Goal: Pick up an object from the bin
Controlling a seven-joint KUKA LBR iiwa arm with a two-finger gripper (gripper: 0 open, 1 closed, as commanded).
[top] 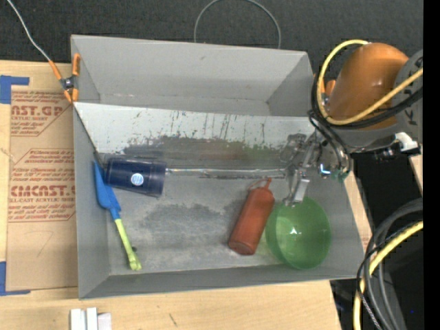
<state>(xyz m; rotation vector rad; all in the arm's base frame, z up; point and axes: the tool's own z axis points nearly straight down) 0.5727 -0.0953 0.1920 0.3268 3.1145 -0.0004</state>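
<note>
As it hangs at the right end of the bin (86, 205), the gripper (298, 194) sits at the rim of a green bowl (300, 239) beside a red bottle (250, 220); whether it is released or clenched cannot be told.

One camera looks steeply down into the grey bin (185, 218) from its near side, the arm (364, 81) entering at right.

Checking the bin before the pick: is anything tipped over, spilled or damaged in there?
Nothing spilled or broken. The blue can lies on its side by the left wall, and the red bottle lies flat, right beside the green bowl. The dark streaks on the bin floor look like wear.
</note>
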